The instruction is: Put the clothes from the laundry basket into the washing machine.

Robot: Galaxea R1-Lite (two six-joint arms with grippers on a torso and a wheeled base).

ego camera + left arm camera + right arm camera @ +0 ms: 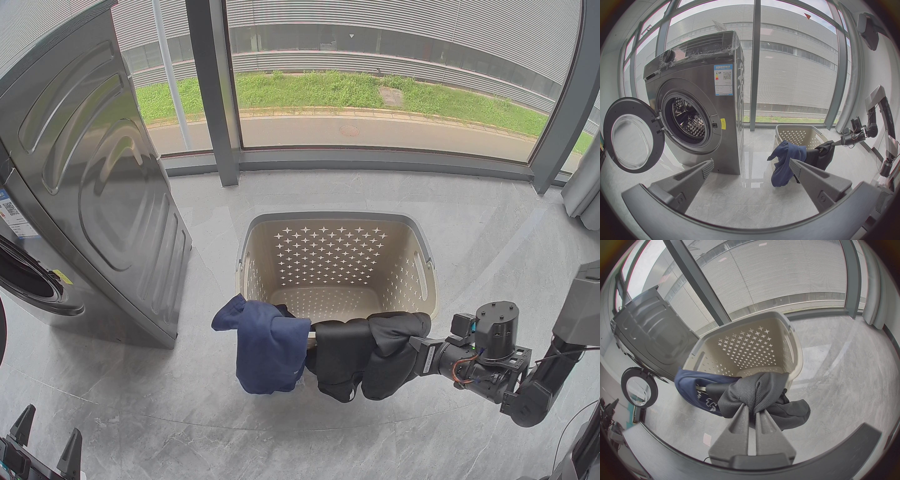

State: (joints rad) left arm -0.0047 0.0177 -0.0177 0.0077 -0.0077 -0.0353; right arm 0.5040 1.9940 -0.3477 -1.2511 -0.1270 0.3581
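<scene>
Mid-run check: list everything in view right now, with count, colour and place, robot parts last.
washing machine: one, grey, on the robot's left; round door swung open
laundry basket: one, beige, on the grey floor before the window
navy garment: one, dark blue, draped over the basket's near rim
black garments: two, black, draped over the near rim beside the navy garment
curtain: one, grey, at the right by the window
left gripper: one, dark grey, low on the left, fingers open, holding nothing
right gripper: one, dark grey, fingers shut on one of the black garments
</scene>
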